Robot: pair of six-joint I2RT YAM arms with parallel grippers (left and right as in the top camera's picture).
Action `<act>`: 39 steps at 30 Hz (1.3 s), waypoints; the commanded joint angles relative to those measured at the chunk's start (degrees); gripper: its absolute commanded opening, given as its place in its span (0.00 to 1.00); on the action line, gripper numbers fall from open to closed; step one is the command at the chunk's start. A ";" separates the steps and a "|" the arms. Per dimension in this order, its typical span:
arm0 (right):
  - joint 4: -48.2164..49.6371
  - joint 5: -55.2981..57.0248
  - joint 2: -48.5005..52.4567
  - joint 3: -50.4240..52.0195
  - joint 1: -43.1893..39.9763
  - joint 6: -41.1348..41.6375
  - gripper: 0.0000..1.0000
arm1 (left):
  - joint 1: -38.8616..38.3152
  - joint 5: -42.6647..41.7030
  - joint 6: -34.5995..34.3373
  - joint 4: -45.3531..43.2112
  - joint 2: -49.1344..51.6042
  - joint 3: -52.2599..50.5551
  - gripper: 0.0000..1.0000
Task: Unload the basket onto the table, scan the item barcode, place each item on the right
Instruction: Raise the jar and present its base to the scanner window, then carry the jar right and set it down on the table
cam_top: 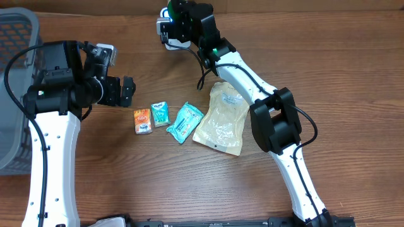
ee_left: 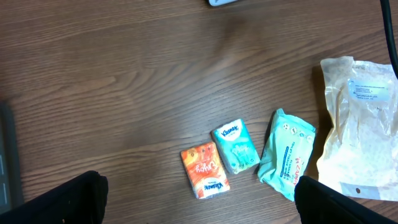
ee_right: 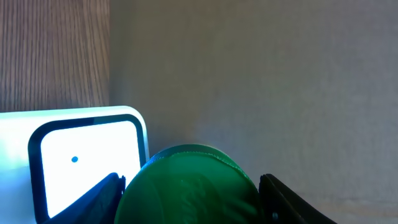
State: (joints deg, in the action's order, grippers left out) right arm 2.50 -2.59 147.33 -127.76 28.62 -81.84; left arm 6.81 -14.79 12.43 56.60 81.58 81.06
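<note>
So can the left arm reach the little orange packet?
Probably yes. The left pincer is open, with nothing in it, near the orange packet. Nothing covers the packet; only the blue-green packet lies close beside it.

dark wood-grain table (cam_top: 353, 75) with a grey basket (cam_top: 16, 34) at the left.

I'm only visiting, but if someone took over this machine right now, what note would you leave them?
Left tool: open and empty, above the wooden table near the small packs.
Right tool: closed on a rounded green item, held beside the white scanner with a lit window.
On the table: orange tissue pack, teal-and-white Kleenex pack, teal wipes pack, large beige pouch.
Done: green item is lifted and at the scanner.
Left: confirm the scan; the pictures cannot show whether it registered.
</note>
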 commanded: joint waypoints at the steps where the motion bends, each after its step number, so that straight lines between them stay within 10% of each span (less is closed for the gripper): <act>1: 0.92 -0.02 -1.36 -0.87 -0.20 -1.16 0.28 | 0.02 -0.07 0.00 -0.07 -0.33 1.07 1.00; 11: 0.81 -0.26 -3.30 -0.87 0.28 1.05 0.28 | 0.02 -0.07 0.00 -0.07 -0.33 1.07 1.00; 17: -4.02 -3.28 -11.10 -0.87 0.72 22.43 0.28 | 0.02 -0.07 0.00 -0.07 -0.33 1.07 1.00; 28: -43.01 -21.68 -30.67 -0.87 0.76 60.19 0.31 | 0.02 -0.07 0.00 -0.07 -0.33 1.07 1.00; 39: -82.34 -13.07 -31.26 -0.85 -5.31 65.29 0.28 | 0.02 -0.07 0.00 -0.07 -0.33 1.07 1.00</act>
State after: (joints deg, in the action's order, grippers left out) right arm -78.08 -19.51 114.63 -128.70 25.56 -20.73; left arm 6.81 -14.79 12.43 56.58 81.60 81.06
